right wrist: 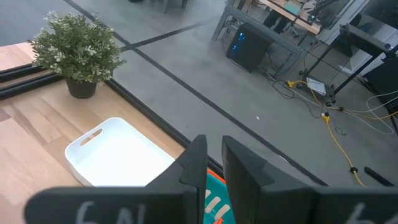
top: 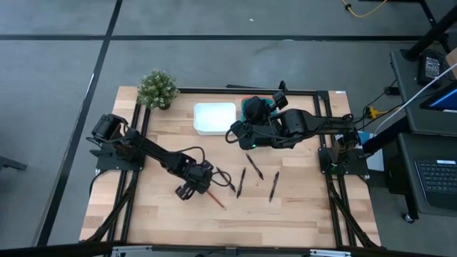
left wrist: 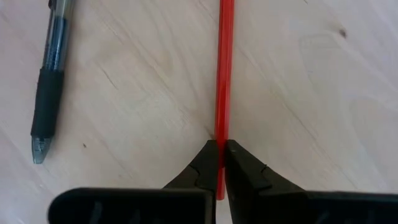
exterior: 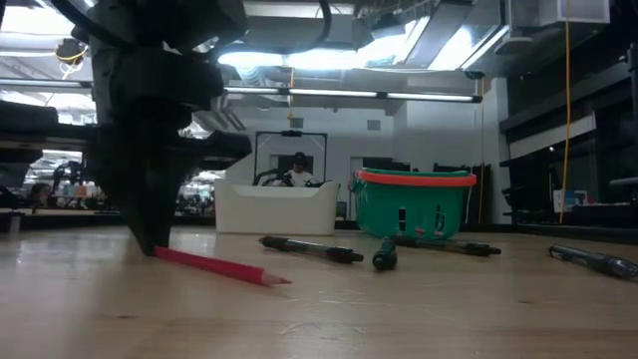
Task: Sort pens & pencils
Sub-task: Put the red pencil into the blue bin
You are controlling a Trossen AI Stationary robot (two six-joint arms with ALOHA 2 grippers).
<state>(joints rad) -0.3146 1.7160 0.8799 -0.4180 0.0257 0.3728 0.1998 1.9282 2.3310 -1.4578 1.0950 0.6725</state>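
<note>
The left gripper (left wrist: 220, 155) is down at the table (top: 300, 214), toward its front edge, its fingers (left wrist: 194, 174) clamped on the end of a red pencil (left wrist: 223, 74); a dark pen (left wrist: 48, 81) lies just beside on the wood. The right gripper (right wrist: 214, 163) hangs over the green basket (exterior: 414, 204) near the white tray (top: 214, 118) at the table's back edge, fingers narrowly apart and holding nothing, while three more pens (top: 254, 167) lie mid-table.

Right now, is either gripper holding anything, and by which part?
The left gripper is pinching the red pencil near one end, pencil still on the table. The right gripper holds nothing.
</note>
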